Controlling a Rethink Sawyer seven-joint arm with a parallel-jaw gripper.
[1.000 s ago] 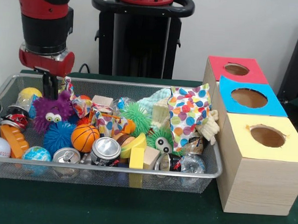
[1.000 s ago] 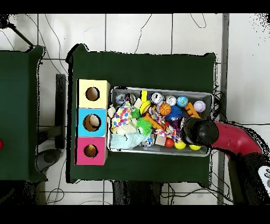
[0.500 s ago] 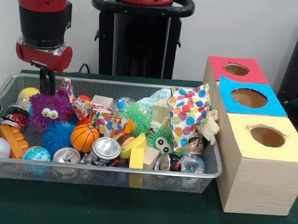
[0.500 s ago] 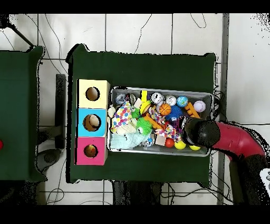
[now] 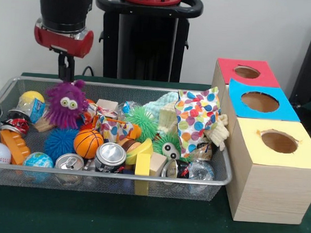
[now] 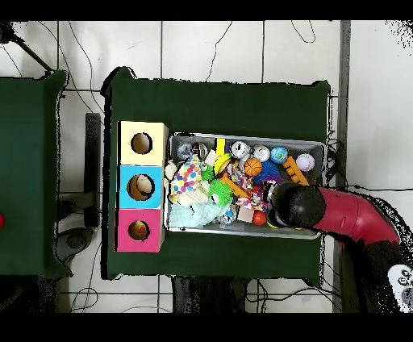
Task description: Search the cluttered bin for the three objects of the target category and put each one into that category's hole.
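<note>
End effector (image 5: 66,72) is clenched on the top tuft of the purple fuzzy toy (image 5: 66,104), which hangs under it, clear of most clutter at the far-left of the wire bin (image 5: 115,179). Judging by that, fuzzy toys look like the target category, w/ the green spiky ball (image 5: 142,121), the blue spiky ball (image 5: 60,141) and a green googly-eyed one (image 5: 168,146) as other candidates. A grip by the tuft is thin, so the toy may swing or slip.

Three boxes sit right of the bin on the desk (image 5: 87,217): red-top box (image 5: 245,72) far, blue-top box (image 5: 259,103) mid, yellow-top box (image 5: 275,149) near. Holes face up for drop-ins.

No readable writing; the can (image 5: 109,157) labels are too small to tell.
</note>
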